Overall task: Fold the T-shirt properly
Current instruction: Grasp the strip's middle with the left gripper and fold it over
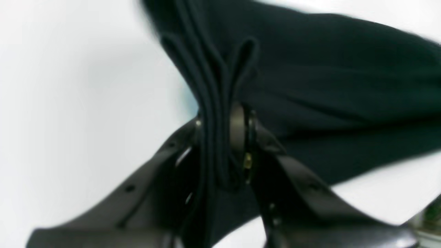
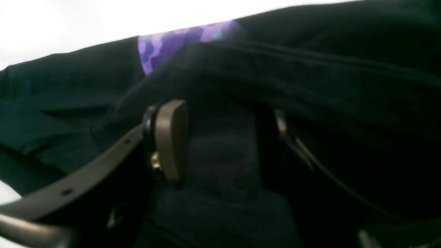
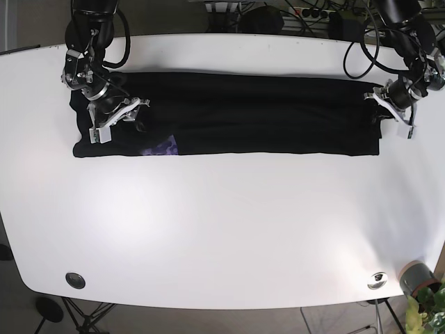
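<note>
Black cotton T-shirt (image 3: 229,115), folded into a long flat band, lies across the white tabletop (image 3: 222,223) toward 12 o'clock. Left gripper (image 1: 220,137) pinches bunched shirt folds at the band's 3 o'clock end. Right gripper (image 2: 220,137) sits at the 9 o'clock end, jaws spread with dark cloth between them. Purple print patch (image 3: 164,147) shows near the lower edge.

Left gripper (image 1: 220,137) low at the far end, jaws pinched tight on bunched cloth, right gripper (image 2: 220,137) angled down, jaws parted around fabric
</note>
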